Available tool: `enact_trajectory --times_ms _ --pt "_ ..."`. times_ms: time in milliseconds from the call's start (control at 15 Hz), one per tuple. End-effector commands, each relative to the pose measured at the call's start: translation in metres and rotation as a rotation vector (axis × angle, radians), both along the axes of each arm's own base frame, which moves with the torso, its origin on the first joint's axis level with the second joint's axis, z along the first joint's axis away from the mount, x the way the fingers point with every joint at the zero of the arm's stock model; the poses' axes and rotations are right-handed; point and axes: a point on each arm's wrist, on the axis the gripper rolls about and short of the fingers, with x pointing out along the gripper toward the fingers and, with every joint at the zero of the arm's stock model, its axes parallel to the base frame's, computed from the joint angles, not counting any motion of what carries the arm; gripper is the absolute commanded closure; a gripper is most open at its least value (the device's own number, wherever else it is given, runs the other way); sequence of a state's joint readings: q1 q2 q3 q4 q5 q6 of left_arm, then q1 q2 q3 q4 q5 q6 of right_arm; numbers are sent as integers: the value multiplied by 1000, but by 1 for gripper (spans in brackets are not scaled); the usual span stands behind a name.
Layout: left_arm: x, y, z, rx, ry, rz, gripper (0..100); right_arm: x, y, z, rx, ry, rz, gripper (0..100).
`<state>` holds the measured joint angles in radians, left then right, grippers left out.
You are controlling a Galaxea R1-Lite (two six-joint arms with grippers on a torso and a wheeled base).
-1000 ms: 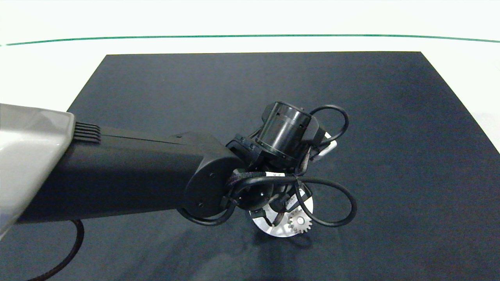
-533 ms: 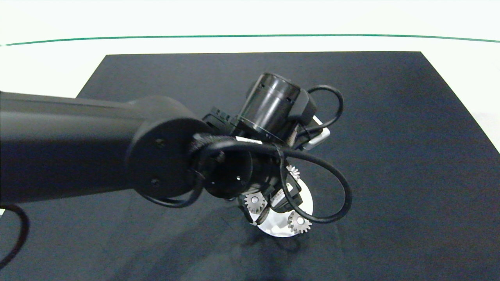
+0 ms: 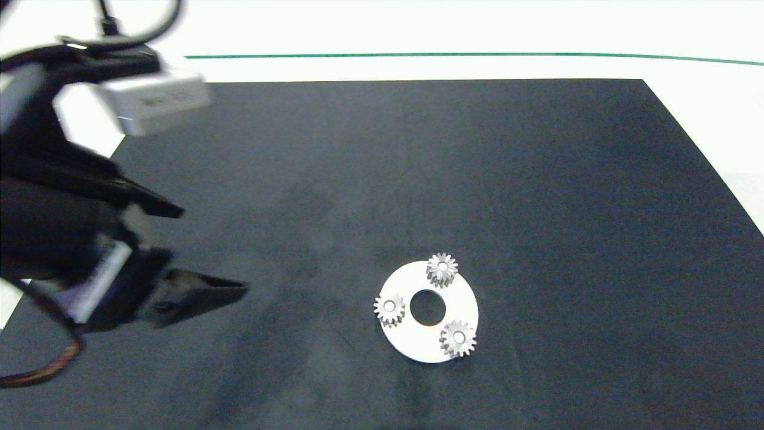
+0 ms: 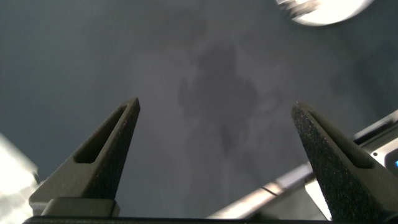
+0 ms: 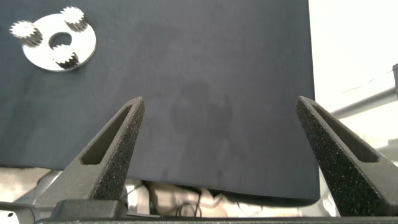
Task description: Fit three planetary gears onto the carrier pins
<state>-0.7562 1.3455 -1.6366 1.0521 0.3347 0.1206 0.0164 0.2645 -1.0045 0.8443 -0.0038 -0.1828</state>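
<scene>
A white disc (image 3: 418, 345) with a large centre hole lies on the black mat in the head view. Three small silver planetary gears sit on it: one at the far side (image 3: 442, 270), one at the left (image 3: 389, 309), one at the near right (image 3: 458, 338). The carrier pins are covered by the gears; only a pale spot shows in each gear's hole. My left gripper (image 3: 209, 251) hangs open and empty well left of the disc. The right wrist view shows my right gripper (image 5: 221, 102) open over the mat, far from the disc (image 5: 87, 42).
The black mat (image 3: 537, 209) covers most of the white table (image 3: 704, 65), with a green line (image 3: 418, 55) beyond its far edge. A piece of the disc (image 4: 329, 9) shows in the left wrist view past the open left fingers (image 4: 99, 162).
The left arm has pulled away from above the disc to the left edge of the head view. All three gears on the disc now show uncovered.
</scene>
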Motion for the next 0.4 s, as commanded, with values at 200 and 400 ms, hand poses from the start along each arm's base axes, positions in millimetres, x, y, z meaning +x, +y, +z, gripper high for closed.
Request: enact_trajectory --times_ms 200,400 --pt "-169 116 -20 -242 -244 630 0 24 9 9 -15 160 -88 0" --pt "-231 121 -63 -348 -348 552 0 0 12 -31 -21 113 -15 0"
